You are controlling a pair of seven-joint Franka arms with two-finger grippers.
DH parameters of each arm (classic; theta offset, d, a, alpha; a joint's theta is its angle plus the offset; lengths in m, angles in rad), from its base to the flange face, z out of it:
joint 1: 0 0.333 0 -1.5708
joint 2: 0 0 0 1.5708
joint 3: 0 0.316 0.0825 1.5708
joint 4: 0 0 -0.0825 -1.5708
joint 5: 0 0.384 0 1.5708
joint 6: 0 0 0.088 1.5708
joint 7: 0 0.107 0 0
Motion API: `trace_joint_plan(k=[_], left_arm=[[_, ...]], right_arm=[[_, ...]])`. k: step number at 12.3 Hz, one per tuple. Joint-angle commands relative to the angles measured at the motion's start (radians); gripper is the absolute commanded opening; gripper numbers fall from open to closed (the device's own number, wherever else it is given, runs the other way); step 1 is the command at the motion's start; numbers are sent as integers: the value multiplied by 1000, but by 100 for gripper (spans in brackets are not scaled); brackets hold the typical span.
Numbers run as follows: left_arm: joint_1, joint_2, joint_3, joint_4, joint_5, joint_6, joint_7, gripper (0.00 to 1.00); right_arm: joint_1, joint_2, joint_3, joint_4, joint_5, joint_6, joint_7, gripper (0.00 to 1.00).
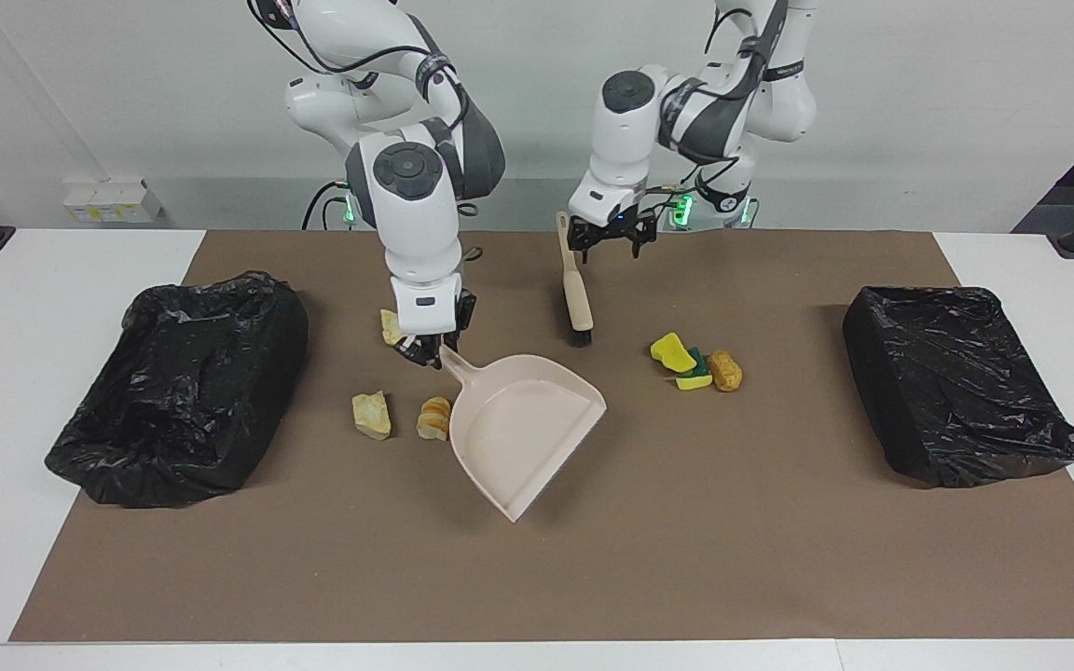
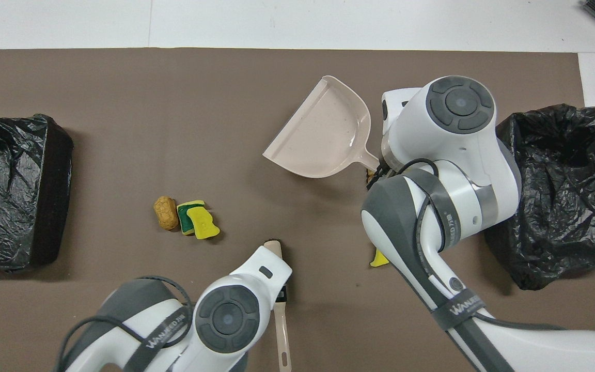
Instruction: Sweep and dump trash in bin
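Facing view: the right claw (image 1: pixel 432 351) is clamped on the dustpan (image 1: pixel 526 431) handle among four trash scraps (image 1: pixel 371 414), while the left claw (image 1: pixel 608 239) hangs spread wide over the brush (image 1: pixel 575 296) handle. Overhead view: three more scraps (image 2: pixel 186 217) lie clustered toward the left arm's end of the counter (image 2: pixel 122 103), each black-lined bin (image 2: pixel 561 191) at one end.

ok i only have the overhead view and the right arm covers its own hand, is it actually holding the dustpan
observer: yes, the right gripper has its jaws shut on the dustpan handle.
operator: any trash hidden under that arm
observer: four scraps beside the pan, toward the right arm's end: two tan chunks, a yellow piece and an orange-streaked chunk.
operator: left one on the brush yet
observer: the left gripper is over the brush handle, jaws open, not closed on it.
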Motion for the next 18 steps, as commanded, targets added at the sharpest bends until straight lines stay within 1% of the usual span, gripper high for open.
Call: trace_joint_plan(k=[1,4,6,7,9,10,11,12,14,15,18], left_arm=[[-108,21,20,-50,-8,95,-85,100],[-180,23,19,-105,-9,146,-120,100],[-187,14,17,-148,-9,176,-109,100],[-210,12,19,-159,-9,187,-109,100],[-207,14,19,-161,-9,206,-108,100],[-205,17,19,-156,-9,203,-105,85],[-204,21,20,-146,-9,198,-106,82],[-205,21,20,-141,-9,192,-106,76],[-202,27,20,-127,-9,184,-106,36],[-201,26,20,-123,-9,170,-103,0],[-196,24,23,-116,-9,155,-82,0]], right_arm=[[-21,-32,5,-17,-3,-35,-153,0],[-19,-43,4,-33,-19,-46,-276,0],[-22,-52,4,-56,-38,-35,-345,0],[-22,-58,4,-72,-54,-22,-352,0],[-22,-63,4,-80,-60,-15,-353,0],[-21,-61,4,-78,-61,-15,-353,0],[-19,-60,5,-73,-63,-14,-353,0],[-21,-58,5,-69,-62,-15,-356,0],[-30,-53,4,-64,-62,-20,-387,0],[-33,-53,5,-61,-60,-25,-407,0],[-39,-52,5,-58,-60,-31,-439,0]])
